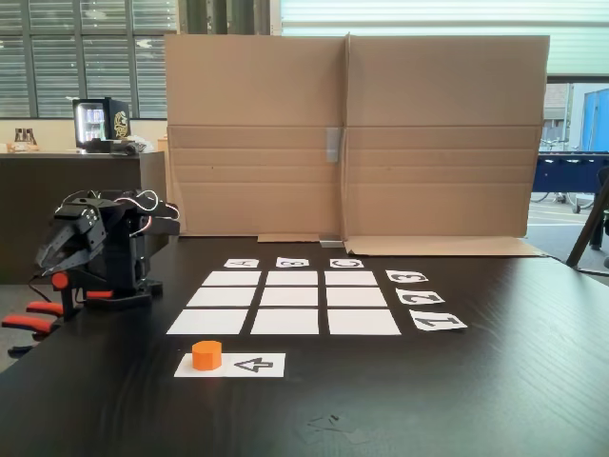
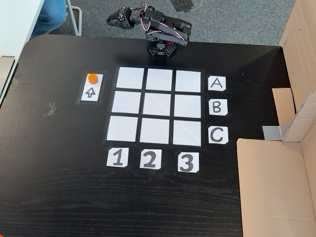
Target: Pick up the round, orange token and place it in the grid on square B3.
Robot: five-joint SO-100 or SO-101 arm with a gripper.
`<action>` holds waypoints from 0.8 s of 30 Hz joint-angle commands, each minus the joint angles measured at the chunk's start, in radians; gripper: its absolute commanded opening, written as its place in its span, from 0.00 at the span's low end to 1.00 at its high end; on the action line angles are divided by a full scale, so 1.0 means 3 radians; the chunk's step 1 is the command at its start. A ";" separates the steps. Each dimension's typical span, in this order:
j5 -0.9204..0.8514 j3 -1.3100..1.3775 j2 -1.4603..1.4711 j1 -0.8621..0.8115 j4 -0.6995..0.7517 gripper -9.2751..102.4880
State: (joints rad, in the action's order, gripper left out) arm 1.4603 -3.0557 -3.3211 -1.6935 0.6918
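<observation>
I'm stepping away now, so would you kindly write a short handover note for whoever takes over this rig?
Gripper: arm folded at its base, away from the grid; the jaws are shut.
Token: on the arrow strip, beside the grid.
Square B3: bare.
Done: nothing.
Left: grasp the token, carry it to B3, release.

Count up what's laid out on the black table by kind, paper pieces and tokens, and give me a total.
Blank white grid rectangles: 9
Letter cards: 3
Number cards: 3
Arrow strip: 1
Orange token: 1
Total: 17
</observation>
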 commanded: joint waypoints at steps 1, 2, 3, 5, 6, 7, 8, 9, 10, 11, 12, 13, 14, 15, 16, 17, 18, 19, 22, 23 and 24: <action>-0.0281 -0.0010 -0.0036 0.0072 0.0015 0.08; -0.0281 -0.0010 -0.0036 0.0072 0.0015 0.08; -0.0281 -0.0010 -0.0036 0.0072 0.0015 0.08; -0.0281 -0.0010 -0.0036 0.0072 0.0015 0.08; -0.0281 -0.0010 -0.0036 0.0072 0.0015 0.08; -0.0281 -0.0010 -0.0036 0.0066 0.0015 0.08; -0.0281 -0.0010 -0.0036 0.0066 0.0015 0.08; -0.0281 -0.0010 -0.0036 0.0066 0.0015 0.08; -0.0281 -0.0010 -0.0036 0.0066 0.0015 0.08; -0.0281 -0.0010 -0.0036 0.0066 0.0015 0.08; -0.0281 -0.0010 -0.0036 0.0066 0.0015 0.08; -0.0281 -0.0010 -0.0036 0.0066 0.0015 0.08; -0.0281 -0.0010 -0.0036 0.0066 0.0015 0.08; -0.0281 -0.0010 -0.0036 0.0066 0.0015 0.08; -0.0281 -0.0010 -0.0036 0.0066 0.0015 0.08; -0.0291 -0.0010 -0.0031 0.0066 0.0015 0.08; -0.0307 -0.0005 -0.0026 0.0066 0.0020 0.08; -0.0353 -0.0005 -0.0020 0.0072 0.0020 0.08; -0.0450 0.0005 -0.0010 0.0087 0.0010 0.08; -0.0481 0.0026 0.0026 0.0092 -0.0020 0.08; -0.0522 0.0066 0.0082 0.0097 -0.0046 0.08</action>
State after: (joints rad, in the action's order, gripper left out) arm 1.3330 -3.0557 -3.3195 -1.6751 0.6918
